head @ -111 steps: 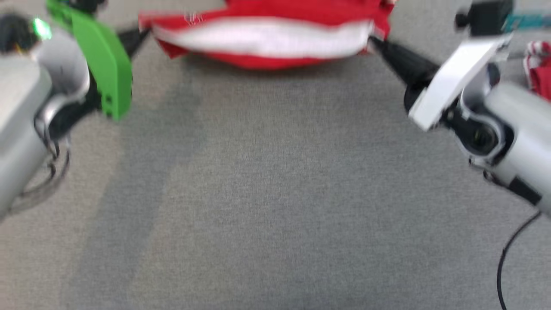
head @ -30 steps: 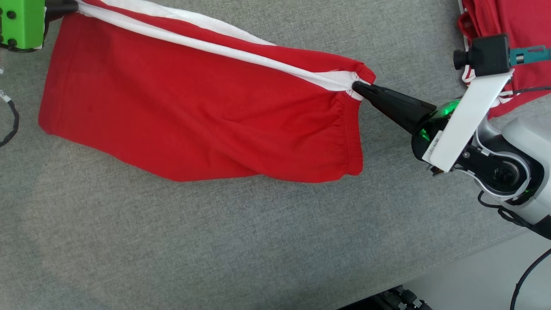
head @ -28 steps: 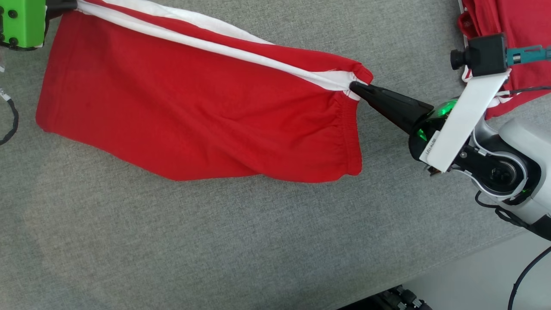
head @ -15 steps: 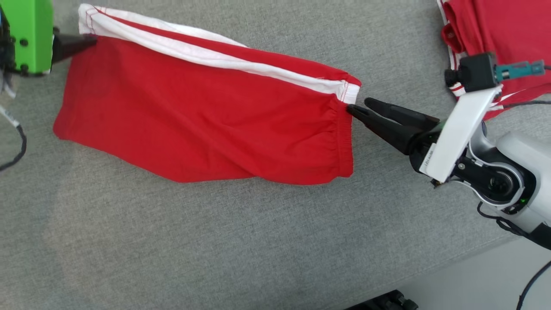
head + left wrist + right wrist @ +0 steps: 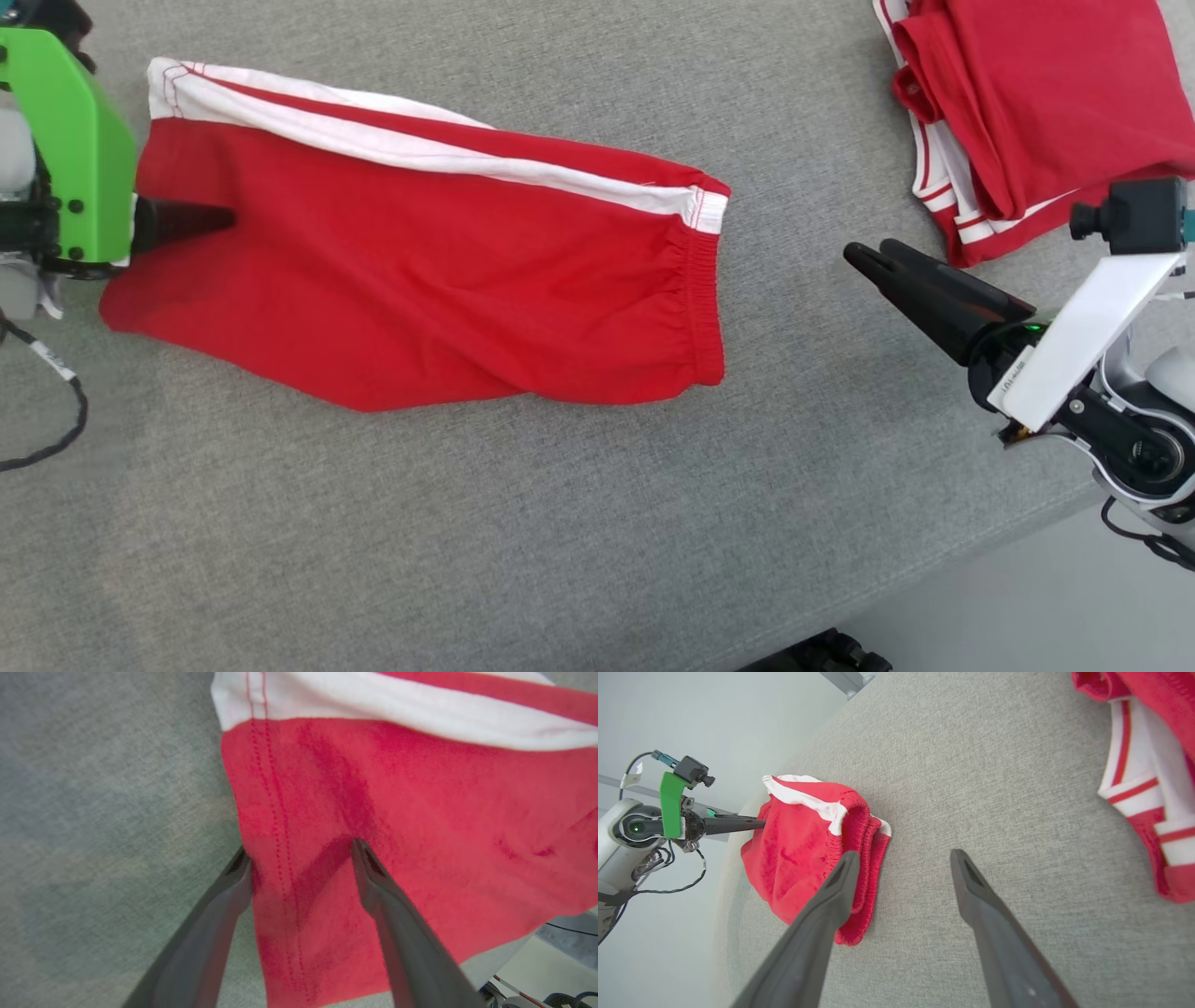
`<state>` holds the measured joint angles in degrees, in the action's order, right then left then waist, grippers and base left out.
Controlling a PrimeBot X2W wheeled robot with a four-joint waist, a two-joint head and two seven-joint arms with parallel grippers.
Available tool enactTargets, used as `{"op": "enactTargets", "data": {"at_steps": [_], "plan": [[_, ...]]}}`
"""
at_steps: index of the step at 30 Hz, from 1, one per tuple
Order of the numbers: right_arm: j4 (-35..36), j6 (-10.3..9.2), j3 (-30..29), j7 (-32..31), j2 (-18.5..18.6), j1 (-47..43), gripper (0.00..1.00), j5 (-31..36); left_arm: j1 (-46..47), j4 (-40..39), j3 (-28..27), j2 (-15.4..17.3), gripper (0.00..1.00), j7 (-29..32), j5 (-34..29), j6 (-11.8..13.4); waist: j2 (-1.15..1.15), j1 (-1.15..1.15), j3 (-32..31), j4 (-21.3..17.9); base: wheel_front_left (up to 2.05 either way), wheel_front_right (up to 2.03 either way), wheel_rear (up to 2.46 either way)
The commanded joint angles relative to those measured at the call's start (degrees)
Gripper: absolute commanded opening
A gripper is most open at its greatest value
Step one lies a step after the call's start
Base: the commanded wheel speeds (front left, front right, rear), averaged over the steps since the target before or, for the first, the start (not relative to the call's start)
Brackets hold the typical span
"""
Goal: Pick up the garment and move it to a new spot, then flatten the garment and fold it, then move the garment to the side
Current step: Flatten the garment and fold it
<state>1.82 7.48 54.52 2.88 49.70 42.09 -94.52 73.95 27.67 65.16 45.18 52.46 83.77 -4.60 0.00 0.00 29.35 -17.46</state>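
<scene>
Now that it is freed, the garment (image 5: 439, 280) lies flat on the bench (image 5: 560, 523).
Over its hem the left claw (image 5: 301, 851) gapes, the right claw (image 5: 868, 250) open nearby; folding looks next.

We see the garment (image 5: 420, 289) in bright red, with a broad white band along one side split by a thin red stripe, and red stitching across the white at the hem. The table (image 5: 467, 541) is a mottled grey weave. The folded garment (image 5: 1036, 84) is the same red with white-and-red striped trim. The left tool (image 5: 219, 217) is dark, behind a vivid green bracket (image 5: 79, 159). The right tool (image 5: 864, 252) is dark too, with a white bracket (image 5: 1083, 336) and a black camera (image 5: 1130, 217).
</scene>
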Motion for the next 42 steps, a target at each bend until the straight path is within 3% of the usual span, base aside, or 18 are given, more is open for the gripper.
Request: {"op": "enactTargets", "data": {"at_steps": [1,4,5,6,7,15,25,42], "plan": [[0.3,0.03,-0.3,0.6,0.2,-1.1,1.0,-0.3,-1.6,-0.3,0.1,-0.7,1.0,0.4,0.8,0.0,0.0,0.0,-0.2,-0.4,0.0,0.0,0.0],[0.7,0.03,-0.4,1.3,0.0,-2.1,1.0,-0.2,-1.9,-0.6,0.1,-0.8,0.96,0.6,1.0,0.5,0.0,0.0,-0.5,-0.7,0.0,0.0,0.0],[0.8,0.03,-0.5,1.4,-0.2,-2.3,1.0,-0.1,-2.0,-0.6,0.2,-0.8,0.73,0.7,1.0,0.5,0.0,0.0,-0.5,-0.8,0.0,0.0,0.0],[0.8,0.03,-0.6,1.6,-0.5,-2.5,1.0,0.0,-2.1,-0.6,0.1,-0.8,0.16,0.3,1.0,0.5,0.0,0.0,-0.6,-0.9,0.0,0.0,0.0],[0.8,0.03,-0.6,1.8,-0.6,-2.7,1.0,0.1,-2.2,-0.5,0.0,-0.9,0.0,0.0,1.0,0.4,0.0,0.0,-0.6,-0.9,0.0,0.0,0.0],[-0.4,0.03,-0.7,1.8,-1.7,-4.0,1.0,0.3,-3.4,0.0,0.1,-0.4,0.0,-0.1,1.4,-0.2,0.0,0.0,-3.5,0.9,0.0,0.0,0.0],[-2.2,0.03,-0.4,0.8,-2.3,-7.0,1.0,-0.8,-9.0,-3.4,1.8,0.8,0.0,2.1,4.2,1.3,0.0,0.0,-10.4,5.0,0.0,0.0,0.0],[-1.9,0.03,-3.5,3.5,-1.5,-16.1,1.0,-3.8,-20.9,-11.2,-0.3,2.0,0.0,-2.6,13.2,3.6,0.0,0.0,-16.7,8.8,0.0,0.0,0.0]]}}
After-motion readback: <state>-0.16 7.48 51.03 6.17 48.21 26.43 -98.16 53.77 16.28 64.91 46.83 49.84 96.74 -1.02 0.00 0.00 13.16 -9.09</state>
